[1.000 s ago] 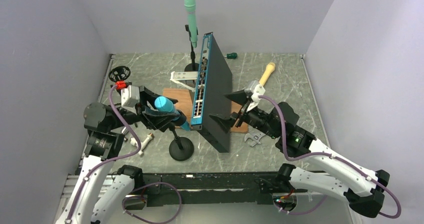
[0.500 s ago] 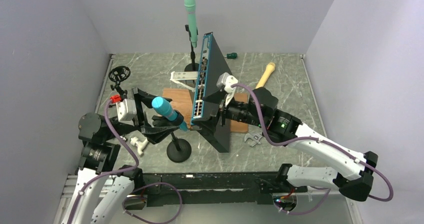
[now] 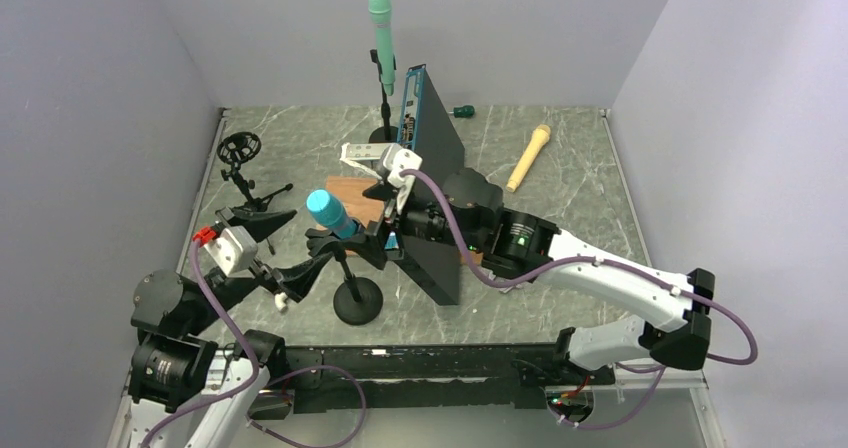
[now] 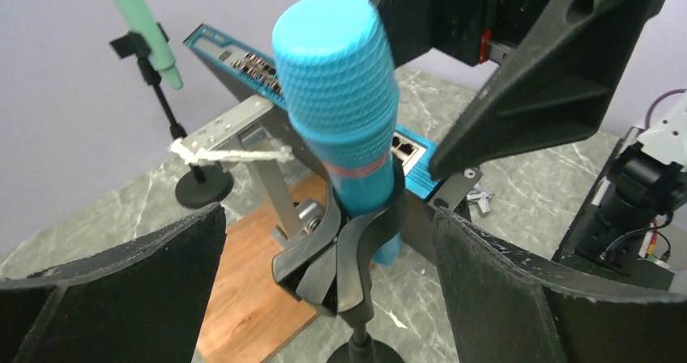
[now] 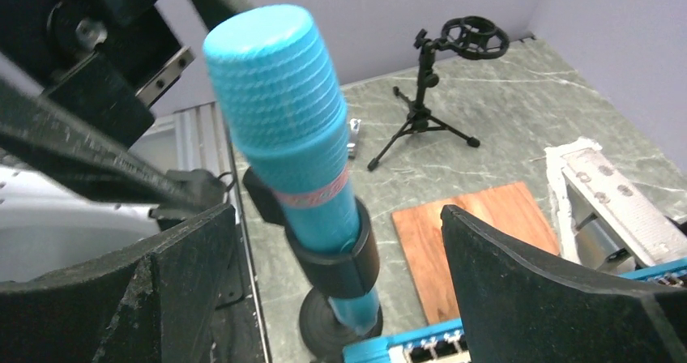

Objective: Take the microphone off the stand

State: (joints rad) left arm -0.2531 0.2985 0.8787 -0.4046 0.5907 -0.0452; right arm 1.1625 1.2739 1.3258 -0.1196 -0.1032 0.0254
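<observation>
Probably best pinched on its ribbed head: blue microphone, light and rigid by the look, clipped in the near stand, left of the switch. Flanked by left gripper and right gripper, both spread wide.

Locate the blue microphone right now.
Top view, left of centre: blue microphone clipped in its stand, left gripper and right gripper open around it, left of the network switch.

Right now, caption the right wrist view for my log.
Open right gripper straddles the blue mic, which sits in its stand clip; neither side touches it.
</observation>
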